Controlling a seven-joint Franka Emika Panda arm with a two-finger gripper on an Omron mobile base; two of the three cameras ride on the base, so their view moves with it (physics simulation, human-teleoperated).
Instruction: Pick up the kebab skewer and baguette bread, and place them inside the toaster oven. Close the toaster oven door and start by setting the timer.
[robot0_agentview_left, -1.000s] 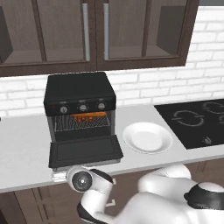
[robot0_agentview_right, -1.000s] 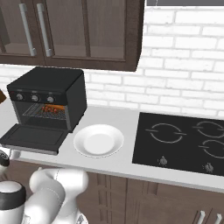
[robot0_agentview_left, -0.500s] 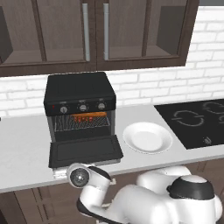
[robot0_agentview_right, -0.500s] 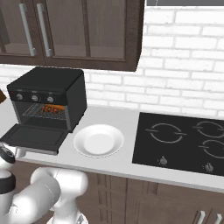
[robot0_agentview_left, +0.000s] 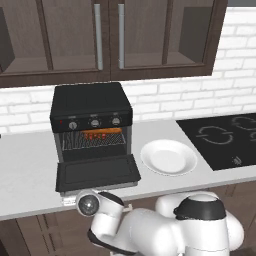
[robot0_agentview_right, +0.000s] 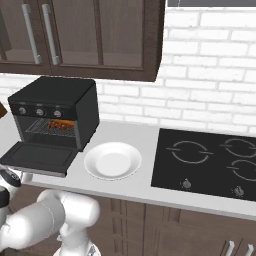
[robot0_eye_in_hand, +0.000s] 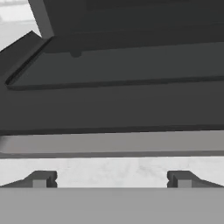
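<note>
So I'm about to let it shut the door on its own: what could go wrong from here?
The gripper sits low at the counter edge in front of the flat black drop-down door, fingers spread with nothing between them; pushing up off-centre could make it slip off the door lip. A hard push might also shove the boxy black toaster oven back, or jolt the orange-brown food on its wire rack.

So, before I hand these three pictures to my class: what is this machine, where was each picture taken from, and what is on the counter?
All three pictures are computer-rendered. A white robot arm stands at a kitchen counter. Two cameras sit behind it, left and right; the third rides on its hand. On the counter are a black toaster oven, its door dropped open, something orange on its rack, and a white plate. The hand camera looks down at the door's inner face, past two spread fingertips holding nothing.
</note>
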